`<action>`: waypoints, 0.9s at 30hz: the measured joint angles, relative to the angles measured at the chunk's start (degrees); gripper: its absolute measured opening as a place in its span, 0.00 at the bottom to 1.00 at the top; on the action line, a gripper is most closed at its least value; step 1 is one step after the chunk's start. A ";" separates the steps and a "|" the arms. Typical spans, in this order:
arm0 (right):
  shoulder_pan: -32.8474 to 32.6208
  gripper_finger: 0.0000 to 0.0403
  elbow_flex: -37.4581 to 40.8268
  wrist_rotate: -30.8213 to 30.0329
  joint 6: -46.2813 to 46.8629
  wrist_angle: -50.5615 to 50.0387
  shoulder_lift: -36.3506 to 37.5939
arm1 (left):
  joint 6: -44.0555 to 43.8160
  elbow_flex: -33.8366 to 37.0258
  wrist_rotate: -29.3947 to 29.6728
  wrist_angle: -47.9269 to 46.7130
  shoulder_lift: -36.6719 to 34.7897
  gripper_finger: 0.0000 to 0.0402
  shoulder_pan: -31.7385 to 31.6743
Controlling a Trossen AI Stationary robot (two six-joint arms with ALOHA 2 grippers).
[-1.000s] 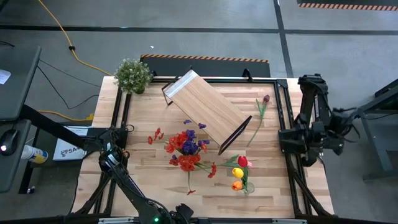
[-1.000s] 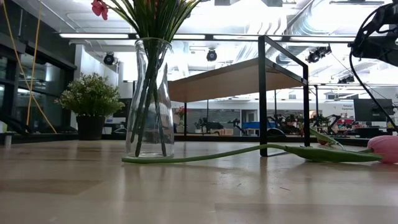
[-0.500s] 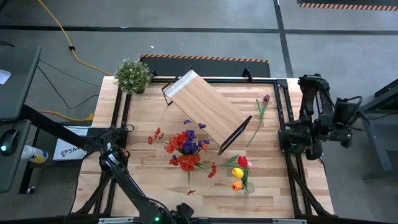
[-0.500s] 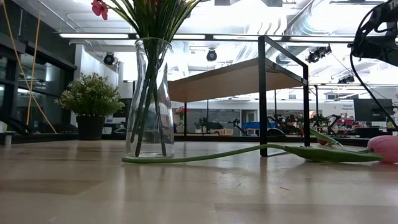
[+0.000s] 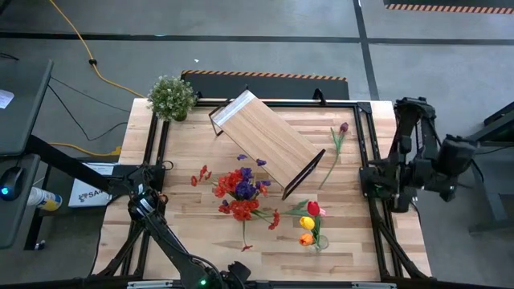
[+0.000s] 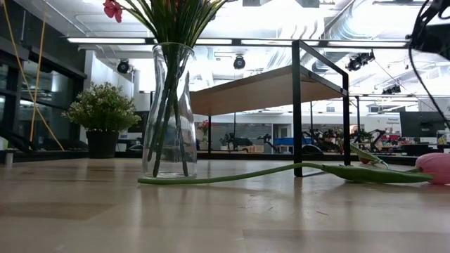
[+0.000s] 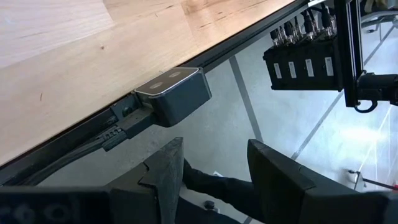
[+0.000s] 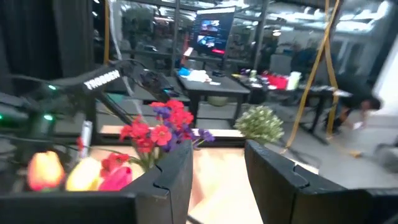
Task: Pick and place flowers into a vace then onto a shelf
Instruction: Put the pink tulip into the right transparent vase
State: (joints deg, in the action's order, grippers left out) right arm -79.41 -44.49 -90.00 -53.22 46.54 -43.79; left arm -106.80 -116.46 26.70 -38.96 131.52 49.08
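A: So, which step is in hand?

B: Filling the vase, I'd judge. It stands on the tabletop just beside the shelf, already holding red and purple flowers. A second bunch of tulips stands nearer the right arm, a long stem lies flat by the vase, and one dark tulip lies alone past the shelf's far end.

A: And the arms?

B: The right end effector hangs off the tabletop's right edge, fingers apart with nothing between them, pointed back at the bouquet. The left end effector sits low at the near edge, fingers likewise apart and empty.

A: Next move?

B: Probably the right arm reaching in over the dark tulip, coming down on its thin stem and pinching squarely so it doesn't roll.
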 joint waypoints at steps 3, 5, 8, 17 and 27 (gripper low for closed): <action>3.18 0.34 -2.99 0.16 -2.82 -1.23 -3.12 | 0.00 0.00 0.00 -0.04 0.00 0.53 0.00; 5.95 0.34 -5.04 0.41 -3.71 -3.67 -4.88 | 0.00 0.00 -0.02 -0.04 0.00 0.53 0.00; 10.45 0.34 -8.11 0.42 -3.80 -8.69 -7.00 | 0.06 0.00 -0.02 -0.14 0.00 0.53 0.00; 24.83 0.34 -11.60 0.61 -3.86 -18.79 -8.68 | 1.51 -0.02 -0.04 -0.13 0.00 0.53 0.00; 39.65 0.34 -11.63 0.59 -3.66 -35.09 -2.84 | 2.03 -0.02 -0.09 -0.09 0.00 0.53 0.04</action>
State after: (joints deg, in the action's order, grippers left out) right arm -39.76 -56.12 -89.41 -56.88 11.44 -46.63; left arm -104.77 -116.49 26.61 -39.05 131.52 49.12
